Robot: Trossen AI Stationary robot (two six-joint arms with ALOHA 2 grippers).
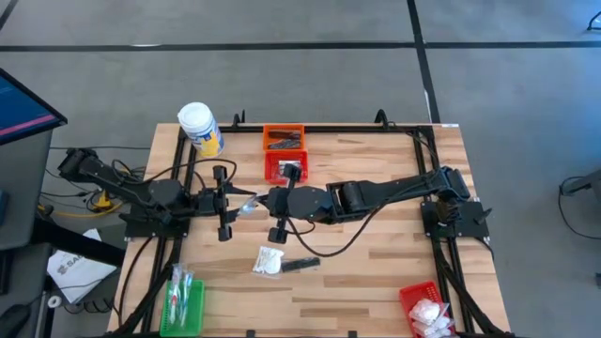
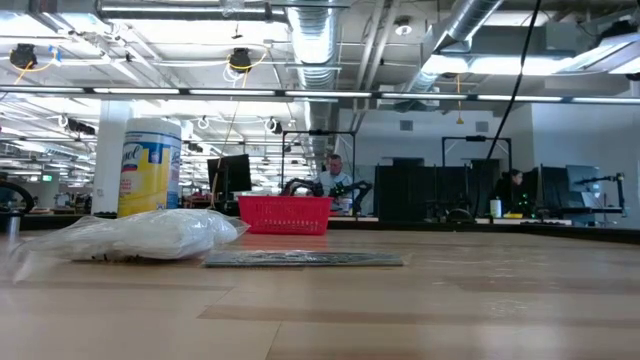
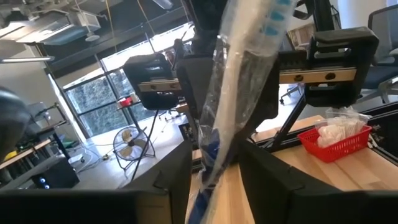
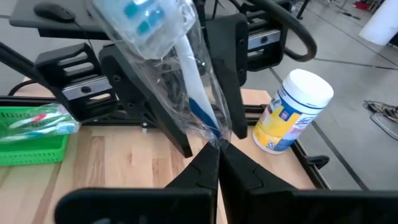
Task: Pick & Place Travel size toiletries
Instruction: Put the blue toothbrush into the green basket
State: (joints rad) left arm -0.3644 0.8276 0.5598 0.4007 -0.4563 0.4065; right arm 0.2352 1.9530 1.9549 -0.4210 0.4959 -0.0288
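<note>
Nearest the low camera, at the left of that frame, lies a white packet [image 2: 150,236] on the table [image 2: 420,300], with a dark tube [image 2: 305,259] flat just right of it; from above the packet [image 1: 268,261] and tube [image 1: 300,264] sit low of centre.

Both grippers meet at mid-table in the high view on one clear-wrapped stick [image 1: 246,204]. From the right wrist, the right gripper [image 4: 219,155] has its fingertips pinched together on the wrapper's lower end [image 4: 186,93]. From the left wrist, the left gripper [image 3: 214,165] has its fingers still closing around the same stick [image 3: 239,81], which runs up between them. In the high view the left gripper [image 1: 223,202] is left of the stick and the right gripper [image 1: 275,204] right of it.

Other toiletries sit in baskets: sticks in the green basket [image 1: 181,305] at lower left, white packets in the red basket [image 1: 421,299] at lower right, dark tubes in the orange basket [image 1: 284,138] at upper centre. A second red basket [image 1: 285,167] sits just below the orange one. A white jar [image 1: 200,129] stands at upper left.
</note>
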